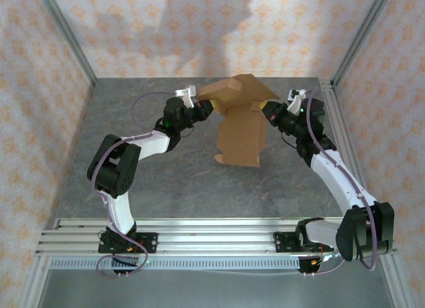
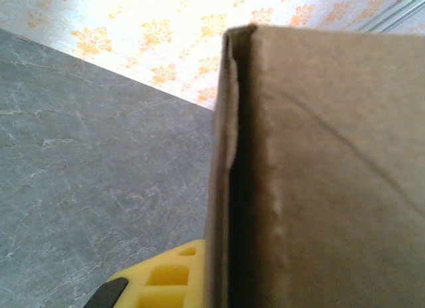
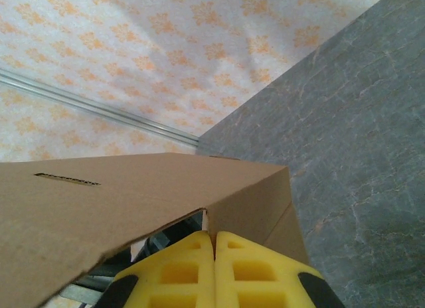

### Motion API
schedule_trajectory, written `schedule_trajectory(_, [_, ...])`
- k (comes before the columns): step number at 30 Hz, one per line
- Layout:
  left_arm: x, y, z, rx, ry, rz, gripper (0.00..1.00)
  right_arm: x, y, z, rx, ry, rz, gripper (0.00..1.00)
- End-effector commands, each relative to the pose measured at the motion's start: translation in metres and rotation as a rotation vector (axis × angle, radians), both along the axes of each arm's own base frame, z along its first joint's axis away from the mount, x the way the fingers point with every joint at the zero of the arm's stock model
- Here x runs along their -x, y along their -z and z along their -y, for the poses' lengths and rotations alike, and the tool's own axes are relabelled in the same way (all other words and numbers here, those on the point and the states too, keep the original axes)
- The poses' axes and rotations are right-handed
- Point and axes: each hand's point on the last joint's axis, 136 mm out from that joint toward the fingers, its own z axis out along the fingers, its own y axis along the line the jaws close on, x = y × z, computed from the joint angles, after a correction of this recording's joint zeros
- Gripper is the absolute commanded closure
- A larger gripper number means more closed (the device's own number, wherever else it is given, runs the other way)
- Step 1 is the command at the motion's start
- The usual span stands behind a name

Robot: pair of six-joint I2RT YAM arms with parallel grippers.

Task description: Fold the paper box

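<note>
Top view: the paper box (image 1: pixel 240 125) sits partly folded at the middle of the table (image 1: pixel 166 188), toward the far edge, between both arms. The left gripper (image 1: pixel 201 107) is clamped on the box's left wall. The left wrist view shows one yellow finger (image 2: pixel 166 281) beside the cardboard edge, which hides the other. The right gripper (image 3: pixel 214 240) is closed, its pads meeting below a flap; whether cardboard is pinched cannot be told. Patterned walls (image 1: pixel 166 29) enclose the table. Both arms reach inward with bent elbows.

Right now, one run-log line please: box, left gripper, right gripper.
box: paper box upright, top flaps bent | left gripper: shut on box edge | right gripper: shut against a flap, grip unclear
</note>
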Motion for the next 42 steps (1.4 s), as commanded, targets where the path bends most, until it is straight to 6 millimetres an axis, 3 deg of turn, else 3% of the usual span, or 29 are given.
schedule_trajectory(1, [0.006, -0.023, 0.003, 0.005, 0.016, 0.063, 1.0, -0.001, -0.013, 0.0, 0.017, 0.008, 0.031, 1.0])
schedule_trajectory(3, [0.006, -0.022, 0.003, 0.005, 0.013, 0.061, 1.0, -0.001, -0.014, 0.0, 0.017, 0.011, 0.035, 0.79])
schedule_trajectory(4, [0.006, -0.022, 0.003, 0.005, 0.01, 0.061, 1.0, -0.001, -0.014, 0.0, 0.018, 0.011, 0.033, 0.76])
schedule_trajectory(5, [0.005, -0.022, 0.003, 0.006, 0.009, 0.062, 1.0, -0.001, -0.013, 0.0, 0.019, 0.01, 0.034, 0.78])
schedule_trajectory(7, [0.005, -0.021, 0.003, 0.006, 0.009, 0.06, 1.0, -0.001, -0.012, 0.0, 0.022, 0.01, 0.03, 1.0])
schedule_trajectory(11, [0.004, -0.02, 0.001, 0.002, 0.001, 0.057, 1.0, -0.001, -0.009, 0.001, 0.04, 0.009, 0.026, 1.0])
schedule_trajectory(12, [0.004, -0.018, 0.001, 0.001, -0.003, 0.054, 1.0, 0.0, -0.01, 0.003, 0.05, 0.017, 0.03, 0.96])
schedule_trajectory(15, [0.001, -0.015, -0.004, 0.001, -0.03, 0.042, 1.0, 0.003, -0.013, 0.01, 0.085, 0.053, 0.044, 0.56])
schedule_trajectory(18, [-0.003, -0.014, -0.012, 0.02, -0.072, 0.032, 1.0, 0.011, -0.021, 0.018, 0.128, 0.086, 0.06, 0.36])
schedule_trajectory(21, [-0.006, -0.013, -0.023, -0.002, -0.142, 0.041, 1.0, 0.019, -0.028, 0.028, 0.185, 0.123, 0.057, 0.32])
schedule_trajectory(28, [-0.016, -0.005, -0.058, -0.027, -0.363, 0.073, 1.0, 0.039, -0.05, 0.047, 0.392, 0.239, 0.021, 0.35])
schedule_trajectory(34, [-0.019, 0.004, -0.06, -0.096, -0.404, 0.081, 1.0, 0.047, -0.082, 0.022, 0.55, 0.243, 0.048, 0.37])
schedule_trajectory(38, [-0.018, 0.011, -0.065, -0.126, -0.427, 0.072, 1.0, 0.04, -0.094, -0.017, 0.637, 0.198, 0.073, 0.38])
schedule_trajectory(42, [-0.016, 0.014, -0.066, -0.155, -0.431, 0.075, 1.0, 0.024, -0.092, -0.059, 0.734, 0.13, 0.079, 0.39])
